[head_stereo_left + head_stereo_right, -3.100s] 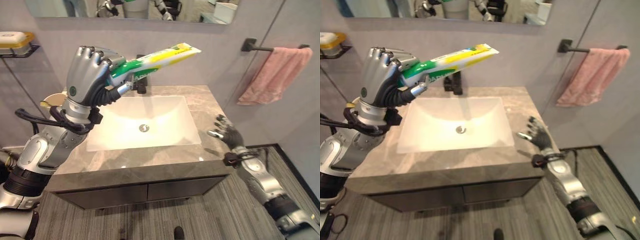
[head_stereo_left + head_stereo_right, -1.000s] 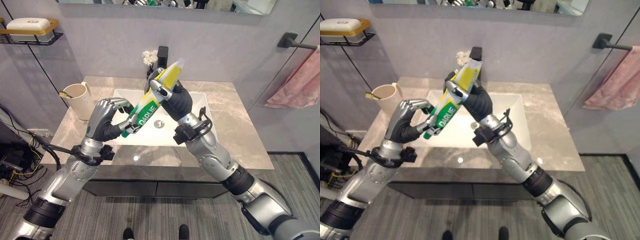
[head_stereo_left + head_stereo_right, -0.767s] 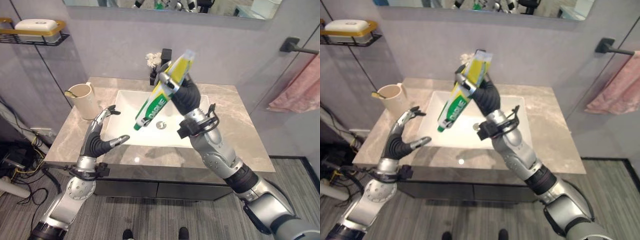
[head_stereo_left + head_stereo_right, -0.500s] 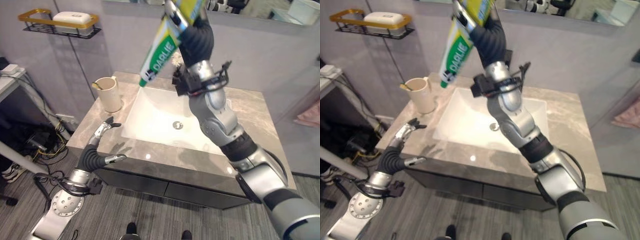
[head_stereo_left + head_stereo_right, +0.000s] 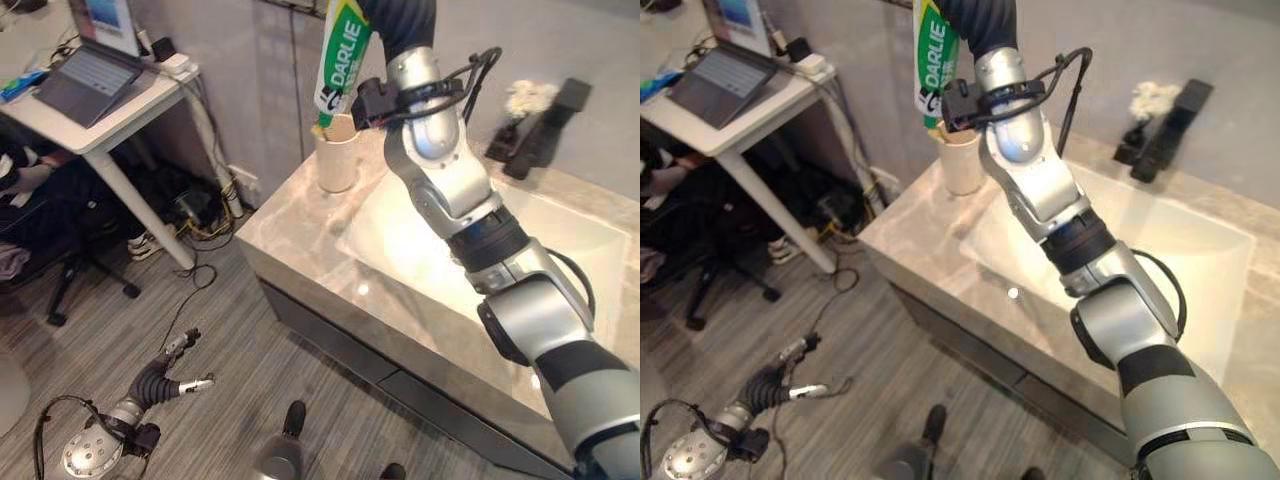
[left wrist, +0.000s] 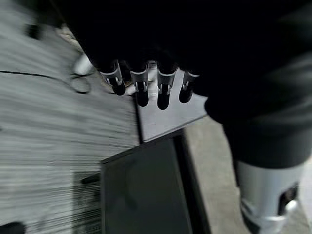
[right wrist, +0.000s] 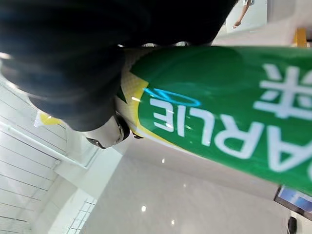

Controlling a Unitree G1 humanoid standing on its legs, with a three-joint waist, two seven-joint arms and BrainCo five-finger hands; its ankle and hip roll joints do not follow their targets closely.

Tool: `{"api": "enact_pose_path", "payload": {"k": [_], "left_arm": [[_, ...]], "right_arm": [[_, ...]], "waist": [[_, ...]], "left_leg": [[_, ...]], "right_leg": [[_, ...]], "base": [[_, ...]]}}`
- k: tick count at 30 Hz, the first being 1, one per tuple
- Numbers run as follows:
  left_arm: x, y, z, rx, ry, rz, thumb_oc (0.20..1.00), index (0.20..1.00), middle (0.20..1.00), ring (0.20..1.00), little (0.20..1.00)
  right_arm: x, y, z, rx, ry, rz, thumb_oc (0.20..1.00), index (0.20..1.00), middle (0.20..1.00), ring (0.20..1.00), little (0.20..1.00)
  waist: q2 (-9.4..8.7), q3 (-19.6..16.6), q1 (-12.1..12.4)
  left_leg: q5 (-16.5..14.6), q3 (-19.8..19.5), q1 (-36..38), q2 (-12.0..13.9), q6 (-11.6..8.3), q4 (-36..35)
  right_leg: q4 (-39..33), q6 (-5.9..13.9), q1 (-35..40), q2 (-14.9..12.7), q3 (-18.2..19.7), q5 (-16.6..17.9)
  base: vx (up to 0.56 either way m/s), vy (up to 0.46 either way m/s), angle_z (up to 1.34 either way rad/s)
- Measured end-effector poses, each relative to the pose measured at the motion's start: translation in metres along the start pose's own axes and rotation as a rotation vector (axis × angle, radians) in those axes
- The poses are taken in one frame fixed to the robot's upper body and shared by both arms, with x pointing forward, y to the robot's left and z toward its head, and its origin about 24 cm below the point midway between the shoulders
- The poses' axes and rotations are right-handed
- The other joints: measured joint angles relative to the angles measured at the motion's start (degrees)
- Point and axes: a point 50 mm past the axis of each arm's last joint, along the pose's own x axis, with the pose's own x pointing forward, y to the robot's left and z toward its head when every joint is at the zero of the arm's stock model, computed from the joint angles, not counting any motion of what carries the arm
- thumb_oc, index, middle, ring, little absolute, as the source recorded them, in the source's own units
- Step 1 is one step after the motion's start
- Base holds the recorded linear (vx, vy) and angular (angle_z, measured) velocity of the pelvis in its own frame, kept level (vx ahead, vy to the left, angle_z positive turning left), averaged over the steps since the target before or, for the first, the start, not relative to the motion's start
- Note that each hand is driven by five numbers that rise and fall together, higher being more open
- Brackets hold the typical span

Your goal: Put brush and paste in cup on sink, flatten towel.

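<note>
Nearest, the left robot hand point(image 5: 168, 380) hangs low over the floor point(image 5: 250, 380) with its fingers straight and spread, holding nothing. Farther, on the counter point(image 5: 300, 225) beside the sink point(image 5: 480, 250), the cup point(image 5: 338, 160) stands upright at the far corner. The right robot hand point(image 7: 73, 73) is raised above the cup and its fingers are curled around the paste point(image 5: 342, 55), which hangs almost upright with its lower end well above the cup's mouth and nearer to me; it does not touch the cup.
</note>
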Motion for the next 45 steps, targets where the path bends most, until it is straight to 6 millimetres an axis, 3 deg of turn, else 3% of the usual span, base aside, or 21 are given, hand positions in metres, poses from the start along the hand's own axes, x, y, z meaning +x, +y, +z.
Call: {"api": "enact_pose_path", "payload": {"k": [8, 12, 14, 15, 16, 18, 19, 20, 21, 24, 27, 28, 31, 33, 34, 37, 38, 39, 40, 42, 45], "left_arm": [[0.006, 0.003, 0.001, 0.004, 0.007, 0.006, 1.000, 1.000, 1.000, 1.000, 1.000], [0.014, -0.019, 0.003, -0.028, -0.020, -0.052, 1.000, 1.000, 1.000, 1.000, 1.000], [0.023, -0.040, 0.002, 0.010, -0.021, -0.134, 1.000, 1.000, 1.000, 1.000, 1.000], [0.019, -0.045, -0.001, 0.025, -0.011, -0.153, 1.000, 1.000, 1.000, 1.000, 1.000], [0.016, -0.045, -0.003, 0.029, 0.000, -0.152, 1.000, 1.000, 1.000, 1.000, 1.000], [0.016, -0.045, -0.003, 0.083, 0.000, -0.169, 1.000, 1.000, 1.000, 1.000, 1.000], [0.017, -0.048, -0.004, 0.116, 0.002, -0.190, 1.000, 1.000, 1.000, 1.000, 1.000], [0.015, -0.052, -0.007, 0.124, 0.015, -0.209, 1.000, 1.000, 1.000, 1.000, 1.000], [0.012, -0.057, -0.011, 0.138, 0.031, -0.236, 1.000, 1.000, 1.000, 1.000, 1.000], [0.020, -0.066, -0.013, 0.112, 0.030, -0.232, 1.000, 1.000, 1.000, 1.000, 1.000], [0.021, -0.082, -0.020, 0.146, 0.050, -0.297, 1.000, 1.000, 1.000, 1.000, 1.000], [0.020, -0.086, -0.022, 0.159, 0.055, -0.315, 1.000, 1.000, 1.000, 1.000, 1.000], [0.023, -0.108, -0.019, 0.171, 0.027, -0.374, 1.000, 1.000, 1.000, 1.000, 1.000], [0.025, -0.119, -0.019, 0.153, 0.026, -0.387, 1.000, 1.000, 1.000, 1.000, 1.000], [0.029, -0.125, -0.022, 0.159, 0.040, -0.401, 1.000, 1.000, 1.000, 1.000, 1.000], [0.031, -0.130, -0.023, 0.173, 0.046, -0.421, 1.000, 1.000, 1.000, 1.000, 1.000], [0.032, -0.130, -0.026, 0.184, 0.056, -0.427, 1.000, 1.000, 1.000, 1.000, 1.000], [0.034, -0.128, -0.026, 0.197, 0.056, -0.427, 1.000, 1.000, 1.000, 1.000, 1.000], [0.030, -0.124, -0.030, 0.206, 0.073, -0.411, 1.000, 1.000, 1.000, 1.000, 1.000], [0.032, -0.123, -0.037, 0.210, 0.112, -0.388, 1.000, 1.000, 1.000, 1.000, 1.000], [0.026, -0.128, -0.042, 0.216, 0.140, -0.401, 1.000, 1.000, 1.000, 1.000, 1.000]], "right_arm": [[0.007, 0.002, 0.013, -0.062, -0.066, -0.014, 0.200, 0.200, 0.200, 0.200, 0.200], [0.009, -0.001, 0.020, -0.083, -0.101, -0.044, 0.200, 0.200, 0.200, 0.200, 0.200], [0.010, -0.008, 0.033, -0.154, -0.160, -0.031, 0.200, 0.200, 0.200, 0.200, 0.200], [0.010, -0.009, 0.036, -0.163, -0.177, -0.040, 0.200, 0.200, 0.200, 0.200, 0.200], [0.010, -0.013, 0.037, -0.164, -0.180, -0.068, 0.200, 0.200, 0.200, 0.200, 0.200], [0.012, -0.019, 0.040, -0.180, -0.191, -0.088, 0.200, 0.200, 0.200, 0.200, 0.200], [0.012, -0.018, 0.041, -0.164, -0.200, -0.094, 0.200, 0.200, 0.200, 0.200, 0.200], [0.012, -0.017, 0.041, -0.158, -0.198, -0.093, 0.200, 0.200, 0.200, 0.200, 0.200], [0.011, -0.019, 0.039, -0.157, -0.190, -0.102, 0.200, 0.200, 0.200, 0.200, 0.200], [0.011, -0.030, 0.040, -0.173, -0.192, -0.140, 0.200, 0.200, 0.200, 0.200, 0.200], [0.005, -0.044, 0.035, -0.195, -0.172, -0.183, 0.200, 0.200, 0.200, 0.200, 0.200], [0.002, -0.048, 0.030, -0.207, -0.157, -0.189, 0.200, 0.200, 0.200, 0.200, 0.200], [0.001, -0.060, 0.037, -0.254, -0.175, -0.196, 0.200, 0.200, 0.200, 0.200, 0.200], [-0.004, -0.065, 0.031, -0.265, -0.154, -0.206, 0.200, 0.200, 0.200, 0.200, 0.200], [-0.009, -0.068, 0.024, -0.271, -0.128, -0.212, 0.200, 0.200, 0.200, 0.200, 0.200], [-0.008, -0.065, 0.025, -0.246, -0.136, -0.225, 0.200, 0.200, 0.200, 0.200, 0.200], [-0.008, -0.066, 0.026, -0.244, -0.138, -0.232, 0.200, 0.200, 0.200, 0.200, 0.200], [-0.010, -0.068, 0.025, -0.246, -0.139, -0.237, 0.200, 0.200, 0.200, 0.200, 0.200], [-0.011, -0.067, 0.024, -0.244, -0.135, -0.237, 0.200, 0.200, 0.200, 0.200, 0.200], [-0.012, -0.069, 0.022, -0.246, -0.127, -0.246, 0.200, 0.200, 0.200, 0.200, 0.200], [-0.016, -0.059, 0.013, -0.215, -0.099, -0.222, 0.200, 0.200, 0.200, 0.200, 0.200]], "waist": [[-0.41, 0.2, -0.1], [0.13, 0.7, -1.0], [4.82, 3.9, -3.2], [6.58, 4.7, -4.1], [6.72, 4.7, -4.7], [6.27, 4.8, -5.2], [6.27, 4.9, -5.4], [5.49, 4.8, -5.2], [5.12, 4.7, -5.4], [5.45, 4.9, -8.6], [3.91, 4.4, -10.7], [3.26, 3.7, -11.3], [3.98, 3.1, -11.4], [3.97, 3.0, -12.5], [2.83, 2.9, -12.6], [2.41, 3.0, -12.5], [2.04, 3.2, -12.7], [1.37, 3.5, -13.6], [1.37, 3.4, -14.7], [0.50, 3.9, -15.4], [0.79, 3.9, -15.3]], "left_leg": [[-0.3, -0.6, -0.5, -2.7, 1.35, 0.0], [-0.9, -1.2, 0.8, -4.2, 3.00, 0.0], [-3.9, -3.0, 1.6, -5.2, 7.53, 5.3], [-3.6, -3.0, 3.1, -4.9, 6.78, 5.3], [-4.0, -2.6, 4.2, -5.8, 7.32, 5.2], [-4.7, -2.9, 5.4, -6.4, 9.02, 5.1], [-4.9, -1.4, 5.8, -5.4, 9.42, 4.3], [-4.9, -0.1, 6.2, -5.4, 9.48, 3.9], [-5.1, 0.1, 6.0, -6.0, 9.50, 4.2], [-6.2, -2.1, 7.0, -7.0, 9.57, 4.5], [-7.8, -4.5, 9.6, -8.0, 8.13, 4.9], [-8.4, -6.0, 10.4, -8.6, 7.47, 5.5], [-9.6, -6.4, 11.1, -6.2, 5.47, 6.1], [-10.5, -6.2, 11.3, -5.2, 3.03, 8.0], [-11.9, -3.3, 8.7, -5.6, 0.97, 14.9], [-12.0, -0.1, 2.6, -5.5, -0.40, 27.9], [-11.2, 2.7, -1.0, -4.7, -2.38, 33.8], [-12.6, 6.0, -1.6, -2.2, -1.86, 34.5], [-13.3, 14.2, -1.0, 2.9, -0.45, 29.7], [-10.5, 11.4, 1.2, 8.4, -4.08, 13.4], [-7.1, 7.5, 4.2, 10.2, -5.37, 5.6]], "right_leg": [[0.5, 0.63, 0.3, -2.2, -1.0, -0.3], [2.3, 1.08, 1.2, -3.9, -0.3, -0.4], [16.5, 1.59, -2.1, -6.4, 5.4, -0.8], [23.6, 2.41, -4.3, -7.6, 7.6, -1.9], [28.6, 2.56, -6.2, -8.5, 9.2, -2.3], [32.8, 1.65, -8.5, -5.4, 13.2, -4.7], [30.7, 0.92, -10.7, -1.5, 13.0, -8.7], [27.9, 0.24, -11.8, -1.0, 9.3, -9.2], [24.5, -0.35, -12.2, -0.9, 5.5, -8.1], [19.0, 0.83, -13.7, 1.1, 5.5, -4.8], [14.4, -0.59, -12.2, 2.3, 3.1, -0.5], [11.6, -4.65, -9.4, 2.3, 2.2, 1.3], [6.5, -7.45, -5.4, 5.5, 0.6, 2.6], [5.8, -7.69, -3.5, 6.9, 0.5, 0.7], [3.6, -8.94, -1.3, 6.3, 0.4, 1.5], [1.8, -9.86, 0.2, 6.6, 0.9, 1.3], [1.3, -10.32, 0.6, 6.3, 0.7, 1.3], [0.8, -10.81, 1.1, 6.1, 0.2, 1.6], [0.6, -11.61, 1.5, 6.6, -0.9, 0.5], [0.6, -10.57, 1.5, 7.4, -0.4, -0.1], [0.6, -9.68, 1.9, 8.5, 2.0, -0.4]], "base": [[0.08, 0.092, 0.10], [0.07, 0.228, 0.10], [0.04, 0.219, 0.26], [0.05, 0.116, 0.12], [0.11, 0.180, -0.04], [0.14, 0.147, -0.12], [0.10, 0.072, -0.36], [0.10, 0.006, -0.45], [0.17, -0.004, -0.09], [0.18, -0.007, 0.26], [0.17, -0.094, 0.57], [0.20, -0.124, 0.47], [0.16, -0.128, 0.34], [0.05, -0.126, 0.23], [-0.01, -0.086, 0.16], [0.03, -0.041, -0.06], [0.09, 0.104, -0.02], [0.17, 0.178, 0.27], [0.11, 0.114, 0.45], [0.21, 0.151, 0.07], [0.17, 0.210, -0.52]]}}
